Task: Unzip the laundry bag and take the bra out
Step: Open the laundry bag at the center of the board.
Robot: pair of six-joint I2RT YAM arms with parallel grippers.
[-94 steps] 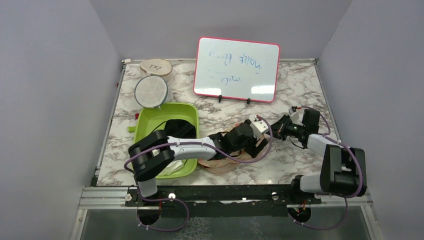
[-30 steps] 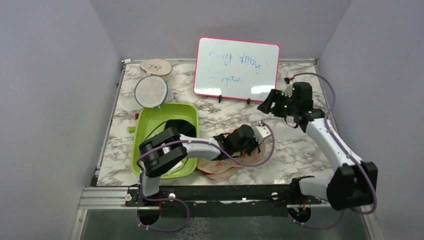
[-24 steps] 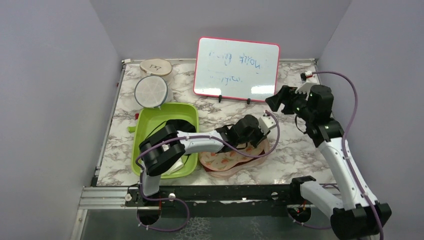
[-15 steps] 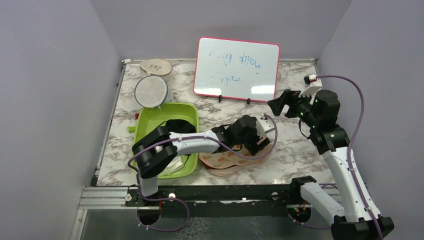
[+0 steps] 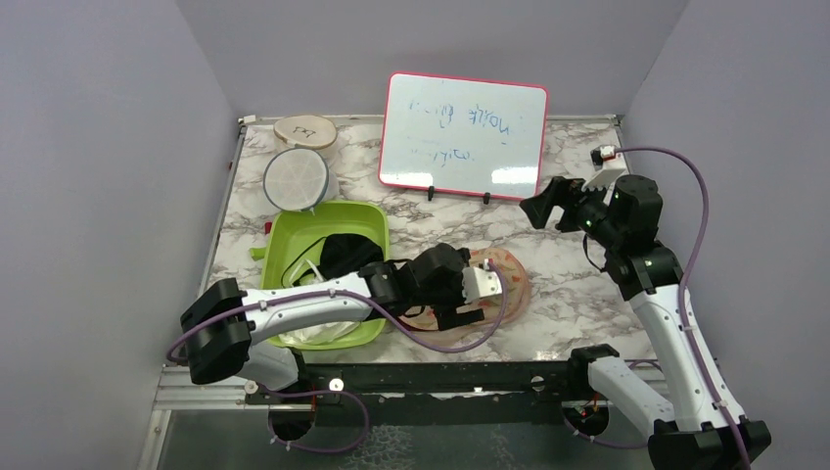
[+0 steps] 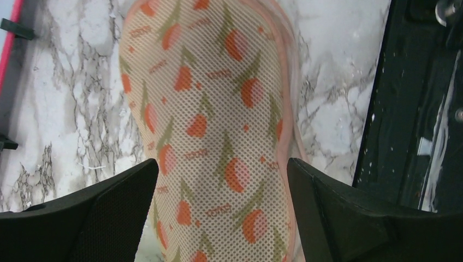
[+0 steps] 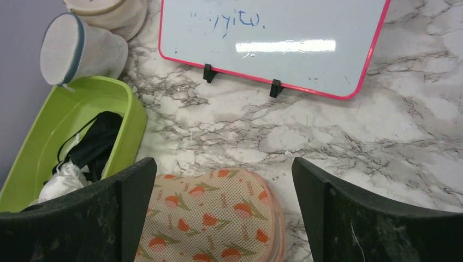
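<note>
The laundry bag [image 6: 213, 125], peach mesh with orange and green leaf shapes, lies flat on the marble near the front edge, also seen in the top view [image 5: 504, 274] and the right wrist view [image 7: 218, 218]. My left gripper [image 6: 223, 164] hovers low over the bag's left part [image 5: 460, 304], open, with nothing between its fingers. My right gripper [image 5: 543, 211] is raised above the table to the bag's right rear, open and empty [image 7: 223, 161]. The bag's zip cannot be made out. The bra is hidden.
A green tub [image 5: 284, 235] left of the bag holds a black garment [image 7: 95, 142] and a white cloth [image 7: 63, 183]. A round white mesh disc [image 5: 296, 178] and a beige pouch [image 5: 305, 130] stand behind it. A pink-framed whiteboard [image 5: 462, 135] stands at the back. The black front rail [image 6: 415, 109] runs beside the bag.
My left gripper has opened and drawn back to the left, leaving the bag flat on the table. My right arm has risen and moved right, its jaws opening wider.
</note>
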